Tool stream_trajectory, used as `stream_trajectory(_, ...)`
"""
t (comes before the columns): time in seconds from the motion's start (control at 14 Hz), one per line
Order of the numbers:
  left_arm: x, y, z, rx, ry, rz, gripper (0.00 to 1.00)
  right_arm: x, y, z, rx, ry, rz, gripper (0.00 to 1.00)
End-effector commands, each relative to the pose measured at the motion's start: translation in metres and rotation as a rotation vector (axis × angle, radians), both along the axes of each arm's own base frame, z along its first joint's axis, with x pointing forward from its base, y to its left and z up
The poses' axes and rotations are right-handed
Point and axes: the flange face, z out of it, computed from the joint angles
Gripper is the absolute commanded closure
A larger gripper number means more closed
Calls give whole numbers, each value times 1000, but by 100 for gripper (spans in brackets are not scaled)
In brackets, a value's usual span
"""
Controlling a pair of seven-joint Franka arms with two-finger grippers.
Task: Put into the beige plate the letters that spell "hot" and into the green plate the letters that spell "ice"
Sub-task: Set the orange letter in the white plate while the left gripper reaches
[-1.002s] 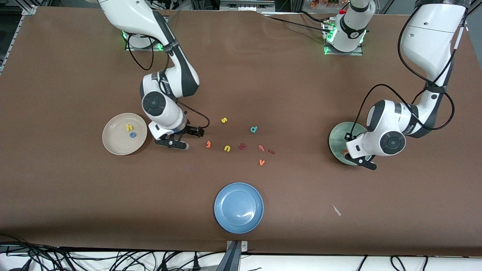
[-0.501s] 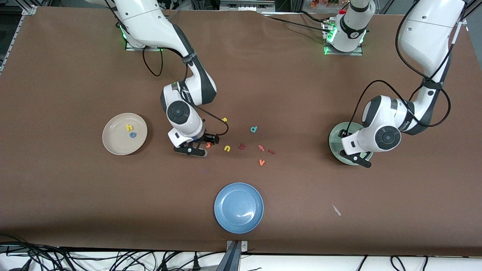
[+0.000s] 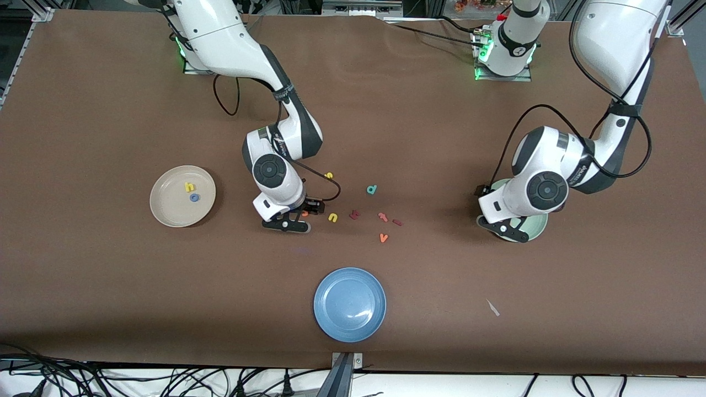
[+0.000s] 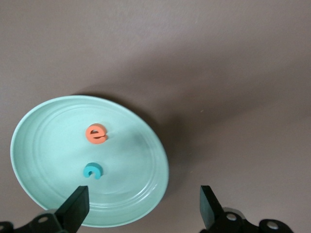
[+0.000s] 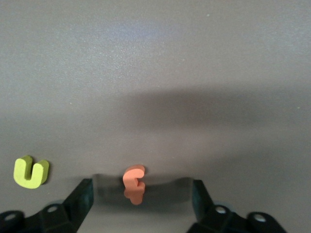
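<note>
Letters in beige plate (image 3: pixel 165 212): two, yellow "h" (image 3: pixel 190 187) and blue "o" (image 3: pixel 193 197). Green plate (image 4: pixel 39 204): two, orange "e" (image 4: pixel 96 134), teal "c" (image 4: pixel 92 171); left hand (image 4: pixel 143 208) over its edge, fingers apart. Right hand (image 5: pixel 138 196) low on bench (image 3: pixel 110 286), fingers apart around orange "t" (image 5: pixel 134 184). Dark red "i" (image 3: pixel 397 223) loose on bench.

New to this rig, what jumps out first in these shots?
The right gripper sits low at the table's middle, open fingers straddling the orange "t" beside the yellow "u". The left gripper is open over the green plate, which holds the "e" and "c". The beige plate holds "h" and "o".
</note>
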Motion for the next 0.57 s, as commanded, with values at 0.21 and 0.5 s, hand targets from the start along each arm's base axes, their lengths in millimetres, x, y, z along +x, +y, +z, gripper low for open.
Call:
stream_trajectory(0.21,20,-14,31,10,-60,0,0,3,7,-1,-2,20,20,77)
stream_trajectory(0.5,24,-12,36,-5,-69,26,0,2,9,0,9,26,-15,98)
